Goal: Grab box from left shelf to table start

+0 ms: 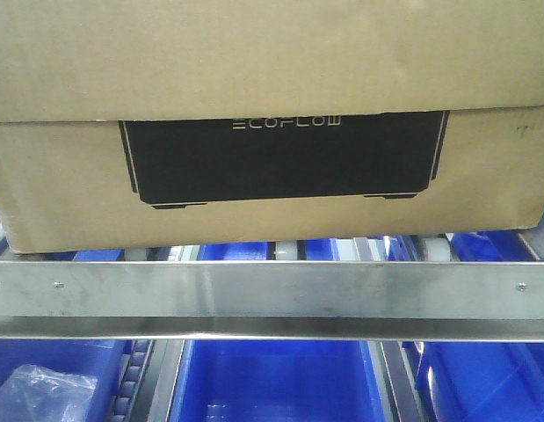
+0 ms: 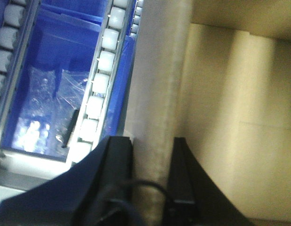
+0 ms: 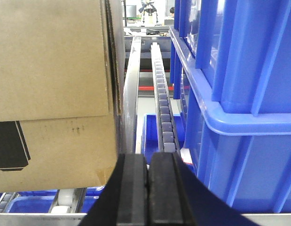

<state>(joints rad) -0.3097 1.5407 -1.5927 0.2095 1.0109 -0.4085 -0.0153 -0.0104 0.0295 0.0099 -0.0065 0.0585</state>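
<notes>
- Brown corrugated cardboard box [image 1: 69, 185] with a black "ECOFLOW" panel: the left gripper [image 2: 152, 157] clamps one of its walls between black fingers [image 2: 119, 160].
- Right gripper [image 3: 148, 162] is closed on nothing, pads together, with the box to its left and a blue plastic bin [image 3: 239, 141] to its right.
- Box rests on the metal shelf's white roller tracks [image 2: 100, 84], behind the brushed-steel front rail [image 1: 272, 290].
- Lower blue bin [image 2: 46, 52] holds clear plastic bags [image 2: 56, 89].

Warehouse: roller-track racks [image 3: 166, 117] stocked with blue bins [image 3: 239, 94].

box [image 1: 272, 123] rests on roller tracks [image 1: 289, 251] behind front rail [image 1: 272, 290]; bins [image 1: 272, 378] lie below at 6 o'clock.
</notes>
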